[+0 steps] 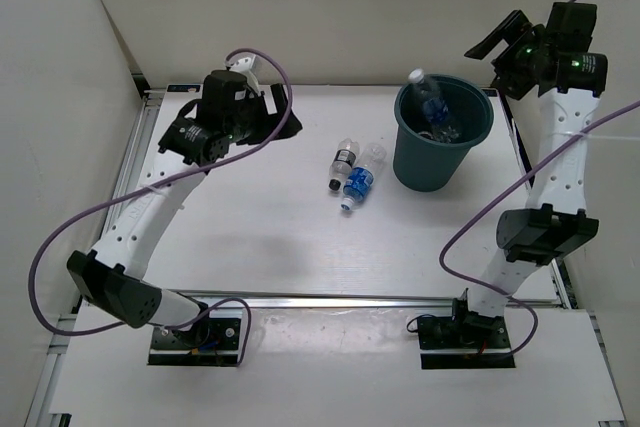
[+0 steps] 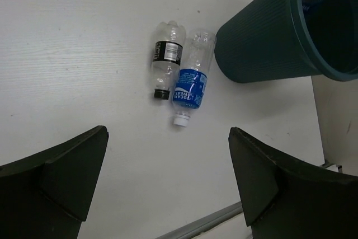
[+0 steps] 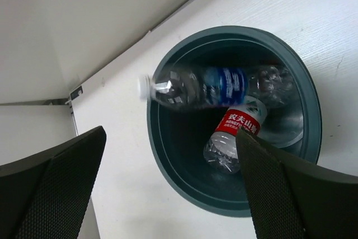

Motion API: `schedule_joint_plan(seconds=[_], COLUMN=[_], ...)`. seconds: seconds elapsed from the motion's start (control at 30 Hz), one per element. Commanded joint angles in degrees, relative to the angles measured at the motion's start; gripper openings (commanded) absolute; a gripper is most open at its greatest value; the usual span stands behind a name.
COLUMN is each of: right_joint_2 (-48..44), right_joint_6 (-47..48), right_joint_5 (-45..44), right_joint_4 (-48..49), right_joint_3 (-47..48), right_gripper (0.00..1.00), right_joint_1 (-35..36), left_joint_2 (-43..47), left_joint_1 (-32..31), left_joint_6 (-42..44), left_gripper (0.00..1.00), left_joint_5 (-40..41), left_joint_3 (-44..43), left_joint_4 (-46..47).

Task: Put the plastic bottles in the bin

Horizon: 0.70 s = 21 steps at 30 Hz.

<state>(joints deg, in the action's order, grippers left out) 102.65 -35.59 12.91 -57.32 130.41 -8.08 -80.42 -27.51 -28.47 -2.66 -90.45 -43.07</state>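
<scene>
The dark teal bin stands at the back right of the table. A blue-label bottle leans in it, its white cap sticking above the rim. In the right wrist view this bottle looks blurred across the bin's mouth, and a red-label bottle lies inside. A dark-label bottle and a blue-label bottle lie side by side left of the bin; both show in the left wrist view. My left gripper is open and empty, raised to the left of them. My right gripper is open and empty, above the bin to its right.
White walls enclose the table at the left, back and right. A metal rail runs along the near edge. Purple cables loop beside both arms. The bin stands close to the table's right edge.
</scene>
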Motion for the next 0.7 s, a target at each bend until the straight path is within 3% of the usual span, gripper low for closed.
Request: schedule_joint_plan(seconds=[0.0,0.07,0.27,0.67], right_joint_2=[-5.70,-8.76,-20.62,-24.52], right_joint_6=[-0.96,-1.85,-1.77,-3.07], right_joint_5=[-0.35,3.07,10.56,30.83], right_joint_4=[-0.51,-0.51,-1.04,-1.49], right_joint_3=[2.39,1.09,-12.88,-22.12], right_gripper=[1.00,1.00,1.00,1.00], right_joint_1=[-0.45,-0.45,-0.45,-5.36], left_joint_2=[-0.78,-2.45,-13.69,-42.61], left_joint_1=[1.40,1.40,3.16,3.78], left_joint_6=[-0.54,0.16,0.44,-1.50], left_gripper=[1.00,1.00,0.99,0.99], left_joint_5=[-3.50,-3.75,-22.01,-27.31], left_joint_3=[-3.49,-4.20,-8.41,-29.24], left_joint_4=[0.53,2.53,6.33,6.33])
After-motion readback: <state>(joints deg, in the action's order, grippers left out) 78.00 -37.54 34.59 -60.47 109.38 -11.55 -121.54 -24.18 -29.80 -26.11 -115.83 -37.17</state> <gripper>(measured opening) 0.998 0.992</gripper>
